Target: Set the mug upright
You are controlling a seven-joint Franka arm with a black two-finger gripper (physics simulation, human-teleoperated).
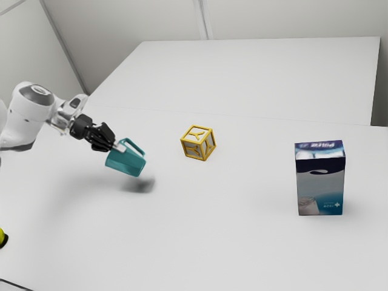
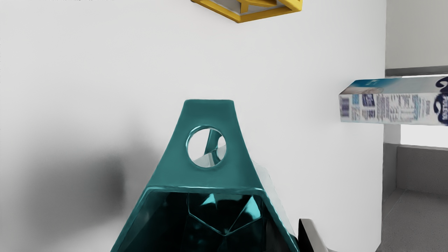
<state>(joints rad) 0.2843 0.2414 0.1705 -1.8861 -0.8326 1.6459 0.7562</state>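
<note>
Exterior view: teal mug (image 1: 125, 162) is at the jaws (image 1: 116, 147), off the bench (image 1: 230, 242), its shadow (image 1: 139, 185) apart from it below. Tilted: mouth back toward the jaws, base down and outward, handle (image 1: 135, 147) on the upper side.

Wrist view: one finger (image 2: 310, 235) sits outside the mug wall, a dark shape inside looks like the other. With the mug airborne, I read the jaws as closed on the wall near the rim (image 2: 206, 189).

Yellow-framed cube (image 1: 198, 143) is ahead of the jaws, clear of the mug; blue-and-white carton (image 1: 320, 182) stands farther out.

Step in hand, my call: reorienting the held mug. Next move needs wrist rotation until the base faces straight down, then a slow lower to flat contact, then release. Risks: one-wall pinch could let the mug pivot; releasing while tilted could tip it.
</note>
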